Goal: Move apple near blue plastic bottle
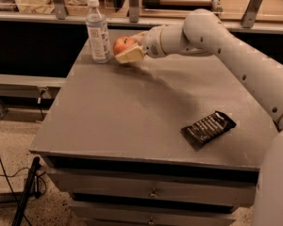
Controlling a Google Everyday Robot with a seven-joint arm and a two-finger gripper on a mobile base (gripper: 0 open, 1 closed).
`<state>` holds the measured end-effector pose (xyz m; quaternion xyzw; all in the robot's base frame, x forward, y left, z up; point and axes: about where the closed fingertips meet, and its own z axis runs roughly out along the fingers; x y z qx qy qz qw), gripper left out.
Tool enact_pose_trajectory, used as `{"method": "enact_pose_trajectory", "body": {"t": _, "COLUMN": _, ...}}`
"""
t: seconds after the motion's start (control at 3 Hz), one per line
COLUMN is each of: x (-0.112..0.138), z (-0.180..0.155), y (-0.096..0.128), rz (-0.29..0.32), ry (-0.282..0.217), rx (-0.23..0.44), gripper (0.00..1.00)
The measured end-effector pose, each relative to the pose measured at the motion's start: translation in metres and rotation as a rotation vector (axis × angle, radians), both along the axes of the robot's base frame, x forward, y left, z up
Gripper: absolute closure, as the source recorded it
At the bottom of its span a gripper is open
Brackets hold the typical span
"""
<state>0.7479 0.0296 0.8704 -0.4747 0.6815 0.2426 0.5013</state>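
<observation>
The red-orange apple (pixel 122 44) is held in my gripper (pixel 127 48) at the far left of the grey table (pixel 132 107), low over the surface. One cream finger (pixel 130 55) lies under the apple's front, the other behind it. The clear plastic bottle (pixel 98 30) with a white cap and pale label stands upright just left of the apple, a small gap between them. My white arm reaches in from the right.
A flat black snack wrapper (pixel 208 128) lies near the table's front right. Behind the table runs a shelf with metal posts (pixel 134 4) and bags. Drawers sit under the table front. A cable and stand are on the floor at the left.
</observation>
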Motion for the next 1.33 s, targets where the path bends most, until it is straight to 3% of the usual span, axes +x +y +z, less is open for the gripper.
{"method": "enact_pose_trajectory", "body": {"t": 0.67, "x": -0.003, "z": -0.014, "y": 0.012, "rz": 0.042, "ry": 0.067, "rx": 0.035, "gripper": 0.56}}
{"method": "enact_pose_trajectory", "body": {"t": 1.33, "x": -0.004, "z": -0.017, "y": 0.018, "rz": 0.051, "ry": 0.07, "rx": 0.036, "gripper": 0.1}}
